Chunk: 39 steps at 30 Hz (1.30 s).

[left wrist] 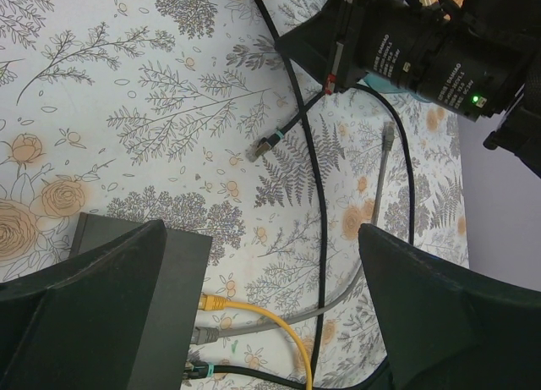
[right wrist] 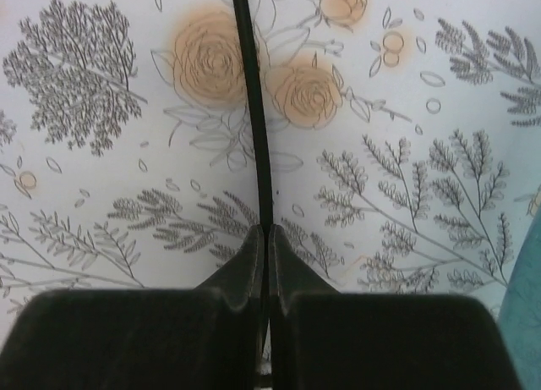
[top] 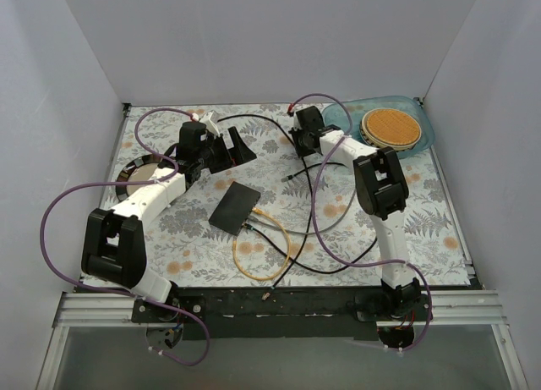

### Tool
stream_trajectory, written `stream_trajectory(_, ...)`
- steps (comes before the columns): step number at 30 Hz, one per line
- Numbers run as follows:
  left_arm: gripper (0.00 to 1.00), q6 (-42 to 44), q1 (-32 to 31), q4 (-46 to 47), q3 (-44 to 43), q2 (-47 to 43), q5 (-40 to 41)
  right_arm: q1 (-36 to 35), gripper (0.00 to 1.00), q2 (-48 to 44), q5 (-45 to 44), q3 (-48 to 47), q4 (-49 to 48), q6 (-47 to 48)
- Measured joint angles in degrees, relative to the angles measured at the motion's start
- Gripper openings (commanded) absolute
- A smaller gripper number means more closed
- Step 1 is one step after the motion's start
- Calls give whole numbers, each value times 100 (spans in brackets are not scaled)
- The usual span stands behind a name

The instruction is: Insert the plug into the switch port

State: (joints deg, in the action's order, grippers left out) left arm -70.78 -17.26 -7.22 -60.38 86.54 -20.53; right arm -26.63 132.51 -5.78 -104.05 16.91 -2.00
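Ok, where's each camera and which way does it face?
Top external: above and behind the robot, looking down on the table; left arm and right arm show.
Left wrist: on the left arm, looking past the open left gripper at the switch box and loose plug.
Right wrist: looking down over the right gripper, shut on the black cable.
Shared: top and left wrist both show box and plug.

The left arm [top: 139, 205] reaches forward from its base, its end effector [left wrist: 262, 280] spread wide, the dark fingers [left wrist: 84, 314] well apart and gripping nothing. The right arm [top: 385, 212] stretches toward the far side, elbow raised, its end effector [right wrist: 267, 238] pinched tight on a black cable [right wrist: 254, 111], fingertips pressed together
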Motion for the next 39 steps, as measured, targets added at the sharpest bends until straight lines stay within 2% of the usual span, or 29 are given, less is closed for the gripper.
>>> stream_trajectory(6,98,-2,0,-2,0,-9,-2,4,1,-654,42,715,66,-17)
stream_trajectory(26,98,-195,0,310,81,-319,-275,4,1,-4118,-267,723,-343,251)
stream_trajectory(35,98,-299,0,455,195,-343,-409,2,1,-5987,-415,1399,-1032,616)
stream_trajectory(39,98,-341,0,533,195,-343,-457,4,1,-6730,-503,1794,-1731,883)
